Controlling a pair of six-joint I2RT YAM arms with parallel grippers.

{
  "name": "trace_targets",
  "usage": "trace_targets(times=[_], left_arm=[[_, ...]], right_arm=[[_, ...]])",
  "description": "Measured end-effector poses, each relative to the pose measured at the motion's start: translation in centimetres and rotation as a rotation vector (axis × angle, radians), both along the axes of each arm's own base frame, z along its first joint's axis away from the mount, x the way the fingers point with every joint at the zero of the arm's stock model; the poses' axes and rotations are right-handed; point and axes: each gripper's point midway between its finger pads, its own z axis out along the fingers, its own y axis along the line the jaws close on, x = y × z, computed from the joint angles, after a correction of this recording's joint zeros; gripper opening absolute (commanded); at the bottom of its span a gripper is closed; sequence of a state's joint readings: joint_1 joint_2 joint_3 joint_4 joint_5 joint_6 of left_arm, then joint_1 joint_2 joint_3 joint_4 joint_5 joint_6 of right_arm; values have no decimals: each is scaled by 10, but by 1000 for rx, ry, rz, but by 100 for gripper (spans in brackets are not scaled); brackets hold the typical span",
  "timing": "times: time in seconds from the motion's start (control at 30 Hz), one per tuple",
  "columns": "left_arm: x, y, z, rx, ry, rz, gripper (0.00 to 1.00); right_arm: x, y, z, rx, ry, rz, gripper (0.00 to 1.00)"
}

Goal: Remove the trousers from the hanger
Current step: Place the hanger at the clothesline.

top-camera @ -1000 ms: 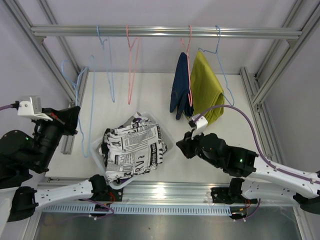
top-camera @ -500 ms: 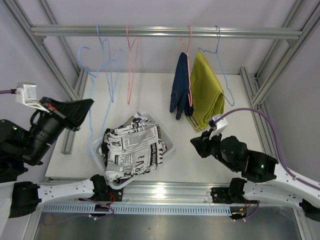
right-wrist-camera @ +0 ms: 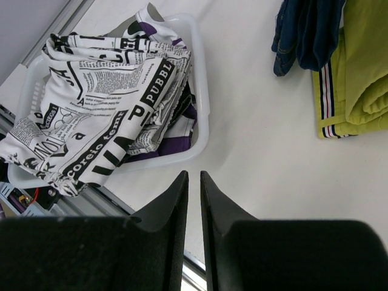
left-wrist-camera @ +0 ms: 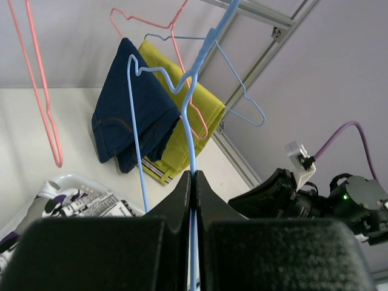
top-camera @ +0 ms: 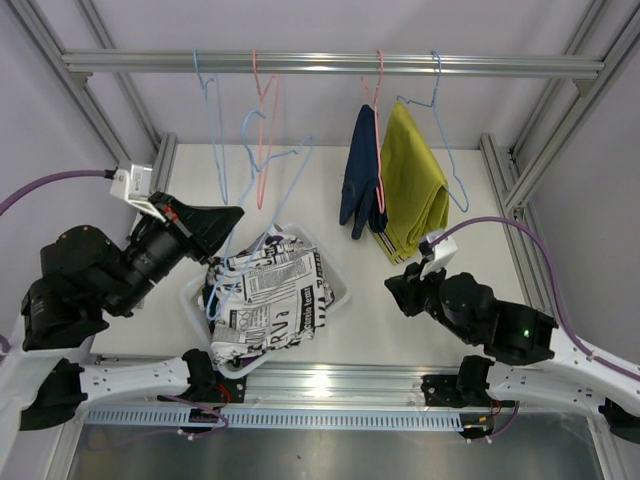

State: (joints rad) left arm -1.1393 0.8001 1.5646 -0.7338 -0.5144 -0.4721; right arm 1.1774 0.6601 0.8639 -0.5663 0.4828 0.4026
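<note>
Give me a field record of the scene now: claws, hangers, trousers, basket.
left claw: shut on a light blue wire hanger, which is off the rail
right claw: narrow gap, holding nothing
silver aluminium rail: four hangers hooked on
hung: plain navy trousers on a pink wire hanger; mustard yellow trousers on a blue wire hanger
bare on rail: bare blue hanger, bare pink hanger
white plastic basket: white trousers with black newspaper print on top, purple cloth beneath

From the right claw (top-camera: 392,288), bare surface (top-camera: 365,320) runs open toward 9 o'clock up to the basket (right-wrist-camera: 203,115) (a blue hanger (left-wrist-camera: 191,139) dangles over it). The navy trousers (top-camera: 358,175) and mustard trousers (top-camera: 415,180) hang in the way at 12 o'clock.
</note>
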Motion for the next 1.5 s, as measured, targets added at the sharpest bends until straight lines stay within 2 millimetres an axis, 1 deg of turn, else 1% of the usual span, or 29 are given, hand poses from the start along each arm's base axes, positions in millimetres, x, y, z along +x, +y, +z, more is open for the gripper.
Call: trace_targets(times=[0.1, 0.2, 0.33, 0.5, 0.7, 0.83, 0.9, 1.13, 1.4, 1.5], left_arm=[[6, -14, -1, -1, -2, 0, 1], [16, -31, -5, 16, 2, 8, 0], [32, -51, -9, 44, -1, 46, 0], [58, -75, -17, 112, -18, 118, 0], [79, -92, -15, 152, -57, 187, 0], [94, -97, -7, 152, -83, 229, 1], [104, -95, -5, 148, -88, 256, 1], [137, -86, -8, 152, -83, 342, 0], [168, -87, -11, 160, -86, 375, 0], [179, -89, -6, 148, -94, 379, 0]], right_arm=[[0, -1, 0, 3, -2, -2, 17], [0, -2, -4, -5, 1, -2, 17], [-1, -2, -5, -7, 3, -2, 17], [-1, -2, -5, -7, 3, -2, 17], [-1, -2, -5, -7, 3, -2, 18], [0, -2, -5, -8, 3, -2, 18], [0, -2, -6, -12, 4, -2, 18], [1, 1, -10, -28, 11, -2, 18], [5, 6, -22, -72, 31, -8, 18], [7, 6, -24, -80, 35, -13, 18]])
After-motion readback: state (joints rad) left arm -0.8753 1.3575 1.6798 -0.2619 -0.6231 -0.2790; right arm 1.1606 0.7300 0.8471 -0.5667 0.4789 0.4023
